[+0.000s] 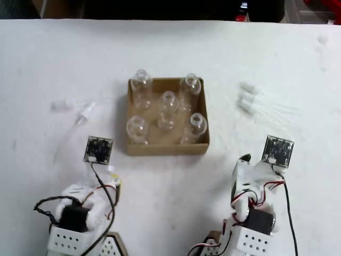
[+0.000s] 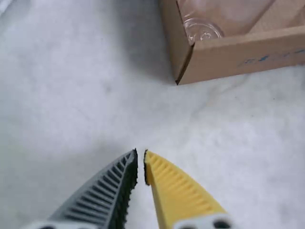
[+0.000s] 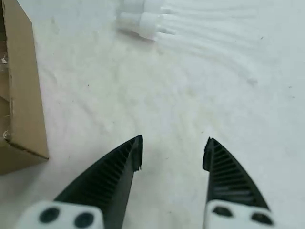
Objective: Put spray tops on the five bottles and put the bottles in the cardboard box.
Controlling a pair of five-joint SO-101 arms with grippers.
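1. The left gripper (image 2: 140,160) has one grey finger and one yellow finger, both ribbed along the inner edge, on pale mounts.
2. The right gripper (image 3: 172,152) has two black ribbed fingers on white mounts with dark round screw holes.
3. The left arm (image 1: 80,198) is white with a perforated base, a black motor, a looped black cable (image 1: 45,205) and red wires.
4. The right arm (image 1: 249,181) is white, with a perforated base and red and black wires.
5. Each wrist bears a square black camera board (image 1: 98,150).

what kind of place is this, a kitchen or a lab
Probably a robotics test bench: left arm and right arm at a white table, a cardboard box of clear bottles set out.
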